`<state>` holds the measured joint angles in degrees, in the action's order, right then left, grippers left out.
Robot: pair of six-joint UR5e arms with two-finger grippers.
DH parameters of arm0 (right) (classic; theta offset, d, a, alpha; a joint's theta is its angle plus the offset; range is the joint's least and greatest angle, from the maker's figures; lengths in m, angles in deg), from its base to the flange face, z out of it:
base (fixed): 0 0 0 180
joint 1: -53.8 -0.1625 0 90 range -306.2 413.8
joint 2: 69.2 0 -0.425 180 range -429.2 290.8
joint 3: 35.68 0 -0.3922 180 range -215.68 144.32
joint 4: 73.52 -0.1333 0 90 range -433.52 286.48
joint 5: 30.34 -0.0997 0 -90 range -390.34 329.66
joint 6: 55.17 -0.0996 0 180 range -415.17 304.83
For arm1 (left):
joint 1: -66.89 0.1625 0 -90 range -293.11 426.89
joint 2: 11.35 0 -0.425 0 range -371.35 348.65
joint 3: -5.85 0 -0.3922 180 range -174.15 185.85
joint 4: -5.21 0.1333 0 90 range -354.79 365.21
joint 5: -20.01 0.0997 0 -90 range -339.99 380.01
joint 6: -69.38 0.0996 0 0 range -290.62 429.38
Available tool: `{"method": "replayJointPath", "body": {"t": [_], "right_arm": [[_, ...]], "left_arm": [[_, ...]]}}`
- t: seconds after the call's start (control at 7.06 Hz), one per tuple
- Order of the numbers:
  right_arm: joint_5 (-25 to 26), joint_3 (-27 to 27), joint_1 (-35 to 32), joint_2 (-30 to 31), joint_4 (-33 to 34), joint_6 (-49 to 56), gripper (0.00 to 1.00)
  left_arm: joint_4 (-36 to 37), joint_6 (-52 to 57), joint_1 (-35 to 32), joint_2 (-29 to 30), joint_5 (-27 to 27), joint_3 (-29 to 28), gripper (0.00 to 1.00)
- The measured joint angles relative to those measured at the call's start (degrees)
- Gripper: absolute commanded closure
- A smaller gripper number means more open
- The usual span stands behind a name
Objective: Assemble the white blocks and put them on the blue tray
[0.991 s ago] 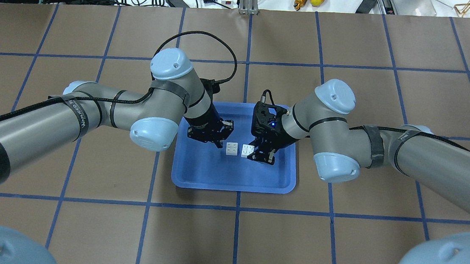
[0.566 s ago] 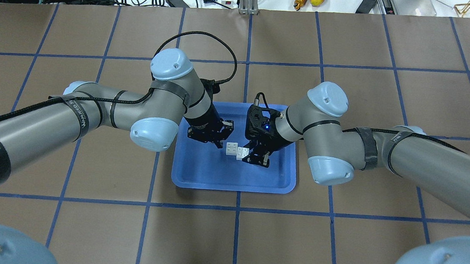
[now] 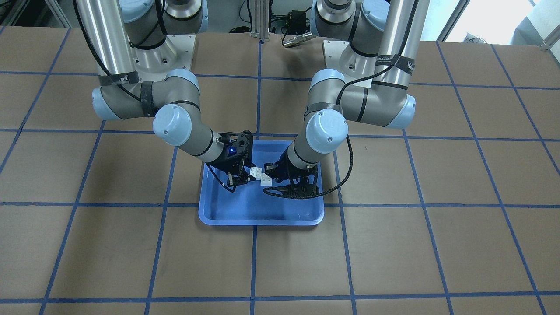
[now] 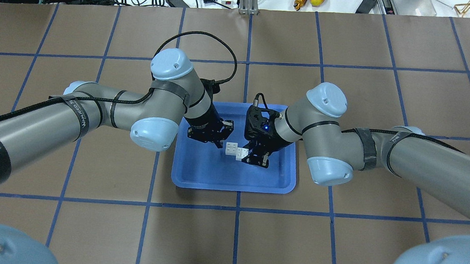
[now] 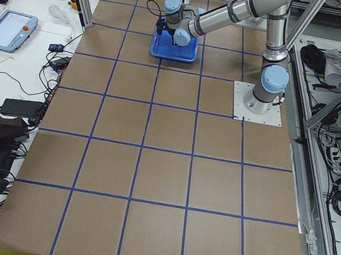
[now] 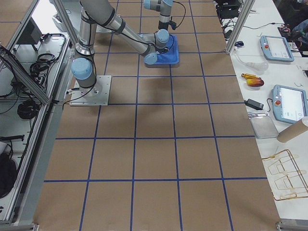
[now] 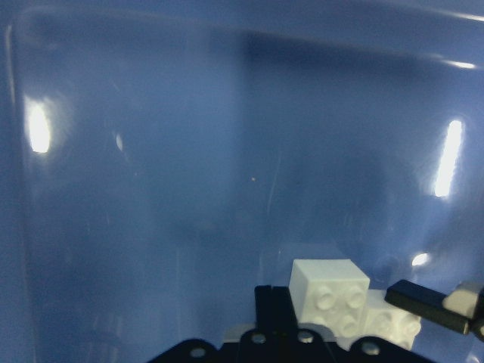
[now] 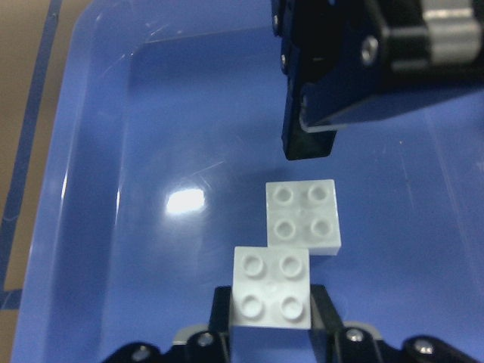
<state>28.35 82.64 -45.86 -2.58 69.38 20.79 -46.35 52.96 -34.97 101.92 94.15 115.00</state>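
White blocks [image 4: 235, 150] are both down in the blue tray [image 4: 197, 175], edges touching but offset. Right end effector [image 8: 271, 310] is pinching the one nearer to it. Left end effector [image 4: 206, 140] is spread, just beside the other.

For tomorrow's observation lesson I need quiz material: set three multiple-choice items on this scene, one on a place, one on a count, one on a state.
1. Where are the white blocks?
A. on the bare table
B. over the blue tray
C. beside the robot's base

2. How many studs top each block?
A. two
B. four
C. six

3. What is the right pincer doing?
A. open and empty
B. gripping the tray's rim
C. shut on one white block

Answers: 1 B, the tray's blue floor surrounds both blocks. 2 B, the right wrist view shows two rows of two. 3 C, a block sits between its fingers.
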Motion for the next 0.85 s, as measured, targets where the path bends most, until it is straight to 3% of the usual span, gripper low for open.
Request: {"method": "replayJointPath", "body": {"t": [0.28,0.57,0.85], "right_arm": [[-0.1,0.0,0.0,0.0,-0.1,-0.3,0.79],[-0.1,0.0,0.0,0.0,-0.1,-1.9,0.46],[-0.2,0.1,0.0,0.0,0.0,-4.1,0.32]], "left_arm": [[0.0,0.0,0.0,0.1,0.0,-0.2,0.99],[0.0,0.1,0.0,0.2,0.0,-0.3,0.99],[0.1,0.1,0.0,0.2,0.0,-0.3,0.99]]}}
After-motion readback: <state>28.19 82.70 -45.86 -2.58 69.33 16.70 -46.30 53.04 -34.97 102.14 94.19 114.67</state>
